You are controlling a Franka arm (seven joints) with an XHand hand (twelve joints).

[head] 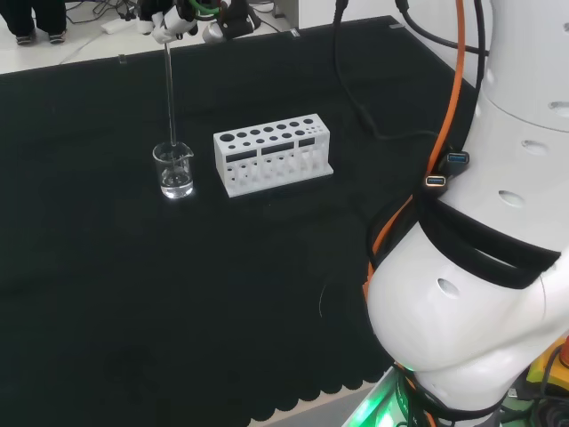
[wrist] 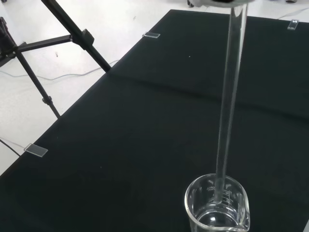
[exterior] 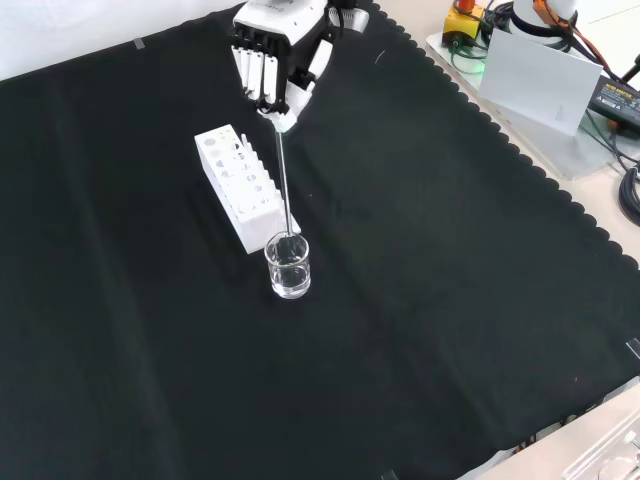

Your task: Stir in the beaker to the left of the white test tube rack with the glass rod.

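A small clear beaker (head: 174,171) with clear liquid stands on the black cloth just left of the white test tube rack (head: 272,153) in the head view. In the front view the beaker (exterior: 288,265) sits in front of the rack (exterior: 240,187). A glass rod (head: 169,98) hangs upright from the hand (head: 169,20), and its lower end is inside the beaker. The hand (exterior: 274,58) is high above, its fingers curled round the rod's (exterior: 283,175) top. In the wrist view the rod (wrist: 229,111) runs down into the beaker (wrist: 217,208).
The arm's white links (head: 480,258) rise at the right of the head view. A black tripod (wrist: 48,43) stands on the floor beyond the cloth's edge in the wrist view. Equipment and cables (exterior: 540,50) lie past the cloth's scalloped edge at the front view's upper right.
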